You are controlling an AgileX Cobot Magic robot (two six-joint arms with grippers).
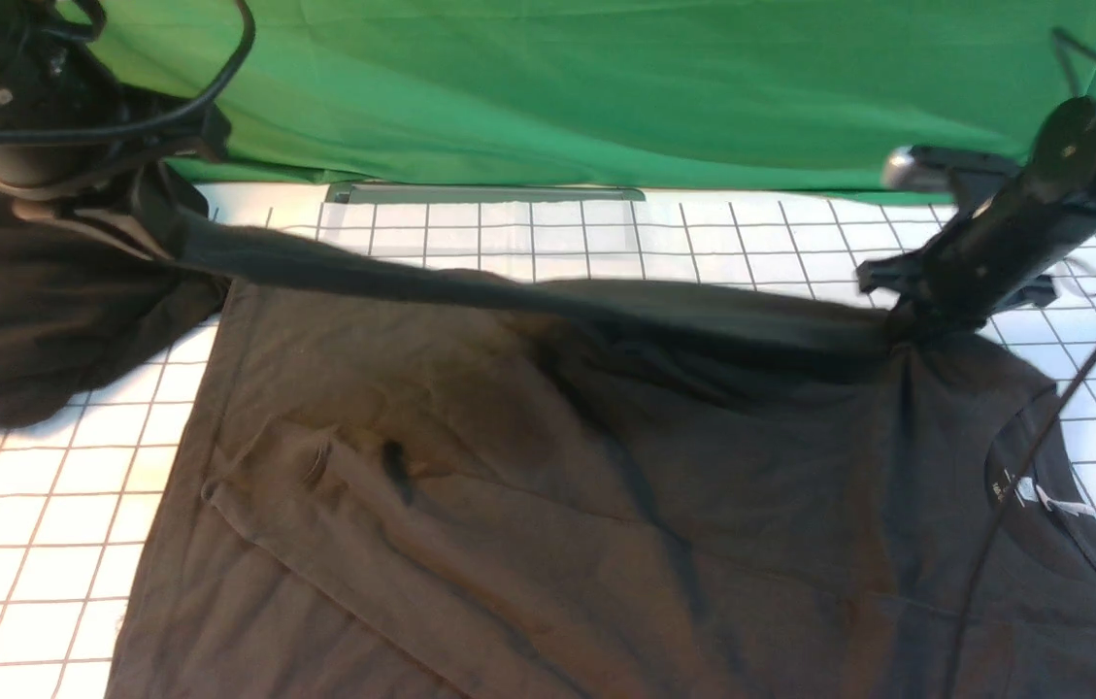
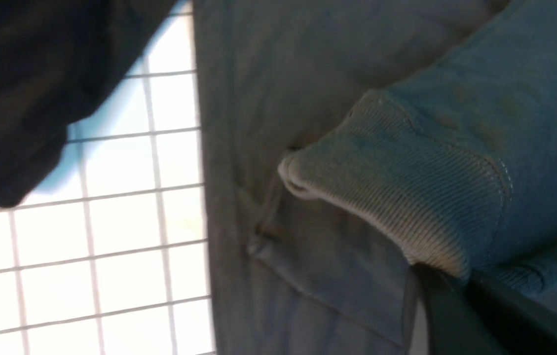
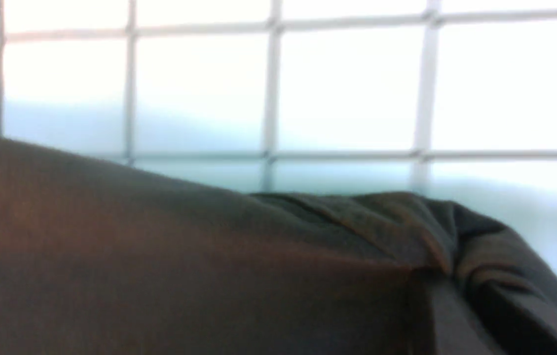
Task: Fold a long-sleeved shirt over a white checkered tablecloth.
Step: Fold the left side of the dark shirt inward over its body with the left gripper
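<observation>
The left gripper [image 2: 461, 281] is clamped on the ribbed cuff [image 2: 396, 187] of the long-sleeved shirt [image 1: 509, 466], lifted at the far left. The sleeve [image 1: 509, 291] runs taut across the body towards the right shoulder. There the right gripper [image 1: 912, 320] is buried in gathered cloth, and its jaws have closed on it. The shirt lies spread on the white checkered tablecloth [image 1: 33, 505], collar to the right, neck label [image 1: 1043, 495] showing.

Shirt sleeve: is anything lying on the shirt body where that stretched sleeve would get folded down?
The other sleeve is. The shirt body nearer than the stretched sleeve has that other one folded across it; the dark cloth heap lies off to its left.
</observation>
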